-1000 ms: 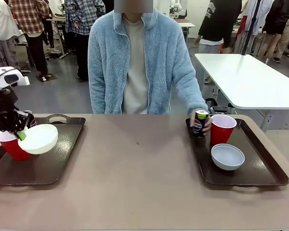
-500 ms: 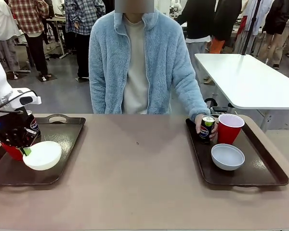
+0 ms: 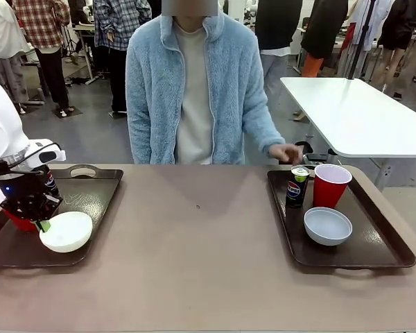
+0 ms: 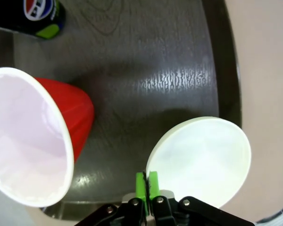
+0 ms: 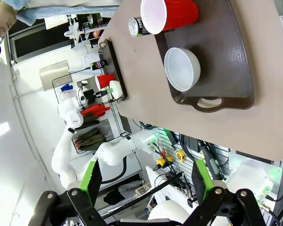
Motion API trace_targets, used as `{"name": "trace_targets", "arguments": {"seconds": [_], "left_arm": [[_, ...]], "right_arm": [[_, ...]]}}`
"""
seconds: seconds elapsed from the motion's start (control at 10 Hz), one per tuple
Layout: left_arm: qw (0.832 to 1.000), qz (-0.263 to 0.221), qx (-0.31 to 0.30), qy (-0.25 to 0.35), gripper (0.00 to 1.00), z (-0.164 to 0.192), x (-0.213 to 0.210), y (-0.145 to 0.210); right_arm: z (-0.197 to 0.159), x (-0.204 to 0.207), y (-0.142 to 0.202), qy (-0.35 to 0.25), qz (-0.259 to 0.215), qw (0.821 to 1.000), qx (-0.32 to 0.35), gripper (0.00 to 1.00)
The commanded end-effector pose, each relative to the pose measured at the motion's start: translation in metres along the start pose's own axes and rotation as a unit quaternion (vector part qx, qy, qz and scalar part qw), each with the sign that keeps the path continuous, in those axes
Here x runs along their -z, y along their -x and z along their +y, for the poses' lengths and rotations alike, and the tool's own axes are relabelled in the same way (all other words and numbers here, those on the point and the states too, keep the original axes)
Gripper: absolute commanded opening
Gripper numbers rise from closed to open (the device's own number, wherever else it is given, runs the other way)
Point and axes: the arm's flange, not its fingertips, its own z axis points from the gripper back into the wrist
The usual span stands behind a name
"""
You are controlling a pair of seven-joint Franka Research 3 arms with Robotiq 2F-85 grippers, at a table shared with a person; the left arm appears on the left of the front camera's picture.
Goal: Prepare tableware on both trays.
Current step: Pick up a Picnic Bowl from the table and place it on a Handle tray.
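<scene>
your left tool (image 3: 41, 223) is clenched on the rim of the cream-white bowl (image 3: 66, 231), its green pads (image 4: 146, 184) pressed together over the near edge in the left wrist view. that bowl sits on the left tray (image 3: 90, 208), in the corner nearest the robot on the side toward the middle of the surface (image 3: 194, 263). just beside the bowl, on the side away from the middle, you see a red cup (image 4: 42, 136) with a white inside, and beyond the cup, toward the person, a dark soda can (image 4: 30, 16) stands on the same tray.

your right tool (image 5: 146, 183) is released, fingers spread wide, raised off to the robot's side of the right tray (image 5: 240, 61) and holding nothing. on the right tray (image 3: 374, 243) the pale grey-white bowl (image 3: 327, 225) rests toward the robot's side, the second red cup (image 3: 329, 185) stands upright behind it, and the second can (image 3: 296, 186) stands just beside that cup, on the side toward the left tray. the person's hand (image 3: 286, 152) hovers just past the right tray's far rim, apart from the can.
</scene>
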Motion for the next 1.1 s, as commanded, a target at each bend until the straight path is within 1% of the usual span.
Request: {"name": "trace_targets", "arguments": {"seconds": [0.0,0.1,0.2,0.3,0.4,0.5,0.7,0.8,0.9,1.0], "left_arm": [[1.0,0.001,-0.007,-0.018,0.0,0.002,0.01,0.007],[1.0,-0.002,-0.003,-0.006,0.63,0.002,0.007,0.009],[1.0,-0.005,-0.001,0.0,0.63,0.002,0.001,0.01],[1.0,-0.008,0.002,0.004,1.0,0.001,-0.006,0.013],[1.0,-0.016,0.011,0.008,0.66,0.0,-0.018,0.015],[1.0,-0.015,0.017,0.014,1.0,-0.002,-0.029,0.016],[0.999,-0.012,0.03,0.025,1.0,-0.008,-0.05,0.018],[0.999,-0.006,0.037,0.034,0.64,-0.012,-0.063,0.019],[0.998,-0.003,0.037,0.041,0.72,-0.015,-0.073,0.018],[0.998,-0.001,0.039,0.045,0.84,-0.017,-0.084,0.02]], "right_arm": [[0.001,0.003,0.003,-0.005,-0.005,1.0,0.005,1.0],[0.001,0.003,0.003,-0.005,-0.005,1.0,0.005,1.0],[0.001,0.003,0.003,-0.005,-0.005,1.0,0.005,1.0],[0.001,0.003,0.003,-0.005,-0.005,1.0,0.005,1.0],[0.001,0.003,0.003,-0.005,-0.005,1.0,0.005,1.0],[0.001,0.003,0.003,-0.005,-0.005,1.0,0.005,1.0],[0.001,0.003,0.003,-0.005,-0.005,1.0,0.005,1.0],[0.001,0.003,0.003,-0.005,-0.005,1.0,0.005,1.0],[0.001,0.003,0.003,-0.005,-0.005,1.0,0.005,1.0],[0.001,0.003,0.003,-0.005,-0.005,1.0,0.005,1.0]]}}
